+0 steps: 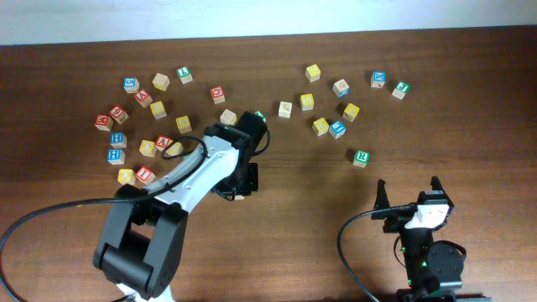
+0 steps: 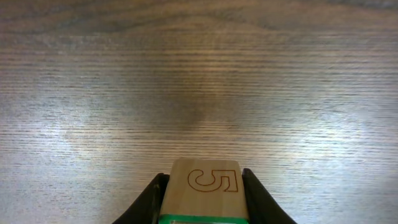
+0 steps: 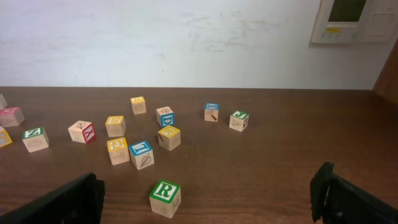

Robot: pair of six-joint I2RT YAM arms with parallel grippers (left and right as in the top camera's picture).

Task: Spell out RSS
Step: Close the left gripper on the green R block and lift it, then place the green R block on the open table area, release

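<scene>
My left gripper [image 2: 204, 176] is shut on a wooden cube [image 2: 205, 190] with a green-bordered face and an engraved 5 on its side; its letter is hidden. In the overhead view this gripper [image 1: 237, 190] hangs over bare table at centre-left. A green R cube [image 1: 361, 157] stands alone right of centre, and shows in the right wrist view [image 3: 165, 196]. Yellow-faced cubes [image 1: 320, 126] [image 1: 307, 101] lie in the right cluster; their letters are too small to read. My right gripper [image 1: 411, 198] is open and empty near the front edge, with the R cube ahead of its fingers [image 3: 208, 202].
A left cluster of red, blue and yellow cubes [image 1: 147, 148] lies beside my left arm. A right cluster holds blue cubes [image 1: 337, 129] and a green cube [image 1: 401, 90]. A cable loops along the front left.
</scene>
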